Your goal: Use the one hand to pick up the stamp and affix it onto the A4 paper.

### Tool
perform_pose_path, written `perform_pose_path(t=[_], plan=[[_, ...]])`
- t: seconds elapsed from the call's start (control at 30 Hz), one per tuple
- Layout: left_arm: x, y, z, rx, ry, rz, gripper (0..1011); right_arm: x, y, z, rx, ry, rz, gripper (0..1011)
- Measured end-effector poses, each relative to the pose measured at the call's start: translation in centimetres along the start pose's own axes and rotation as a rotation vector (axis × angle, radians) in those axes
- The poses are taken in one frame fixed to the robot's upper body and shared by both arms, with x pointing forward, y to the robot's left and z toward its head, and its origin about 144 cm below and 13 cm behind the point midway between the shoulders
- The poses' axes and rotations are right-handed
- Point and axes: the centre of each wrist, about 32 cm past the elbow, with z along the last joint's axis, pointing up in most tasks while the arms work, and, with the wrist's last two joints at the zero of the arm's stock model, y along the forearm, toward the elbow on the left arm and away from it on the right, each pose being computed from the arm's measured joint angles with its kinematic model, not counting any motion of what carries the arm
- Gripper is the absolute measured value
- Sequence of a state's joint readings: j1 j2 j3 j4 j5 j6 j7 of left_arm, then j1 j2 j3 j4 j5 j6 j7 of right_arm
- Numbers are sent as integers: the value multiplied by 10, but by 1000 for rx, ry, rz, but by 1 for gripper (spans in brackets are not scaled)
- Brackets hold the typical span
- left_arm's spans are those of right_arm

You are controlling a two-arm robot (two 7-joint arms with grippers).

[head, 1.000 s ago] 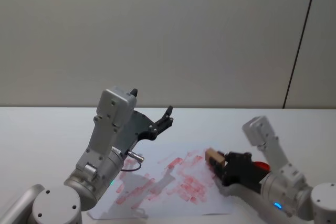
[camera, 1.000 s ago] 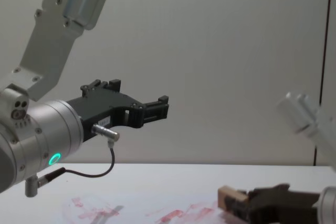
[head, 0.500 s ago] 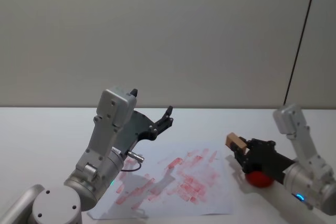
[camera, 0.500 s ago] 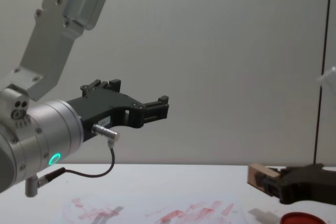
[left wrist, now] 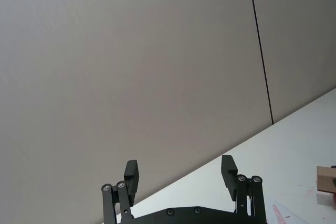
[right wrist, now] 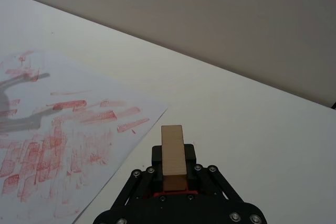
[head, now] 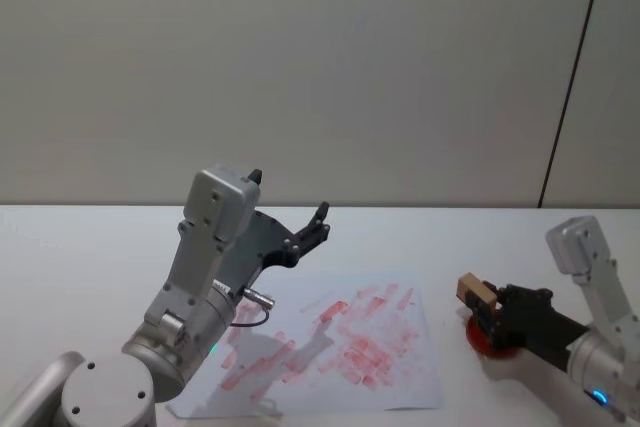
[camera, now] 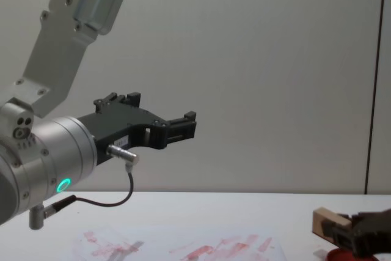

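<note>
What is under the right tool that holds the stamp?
A red ink pad lies on the table under the right tool with the stamp. The tool covers most of it.

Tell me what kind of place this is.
Probably a robot test lab rather than an office: a plain white table against a bare panelled wall, an A4 paper smeared with repeated red stamp marks, and the right pincer holding a wooden stamp over a red ink pad.

A white table (head: 80, 247) carries the paper (head: 340, 347), a white sheet smeared with red stamp marks, and a red ink pad (head: 482, 339) just off its right edge.
</note>
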State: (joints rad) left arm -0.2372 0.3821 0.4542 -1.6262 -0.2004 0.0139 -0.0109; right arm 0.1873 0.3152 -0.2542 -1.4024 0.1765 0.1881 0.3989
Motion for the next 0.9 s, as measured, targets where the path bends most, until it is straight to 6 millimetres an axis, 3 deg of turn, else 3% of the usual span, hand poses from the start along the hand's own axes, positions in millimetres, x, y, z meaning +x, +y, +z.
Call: perform_pose_path(t=[0.67, 0.9], plan=[[0, 0, 0, 0, 0, 0, 1002, 2, -17, -11, -38, 2, -5, 226], [0, 0, 0, 0, 0, 0, 1002, 3, -20, -12, -42, 7, -13, 409]])
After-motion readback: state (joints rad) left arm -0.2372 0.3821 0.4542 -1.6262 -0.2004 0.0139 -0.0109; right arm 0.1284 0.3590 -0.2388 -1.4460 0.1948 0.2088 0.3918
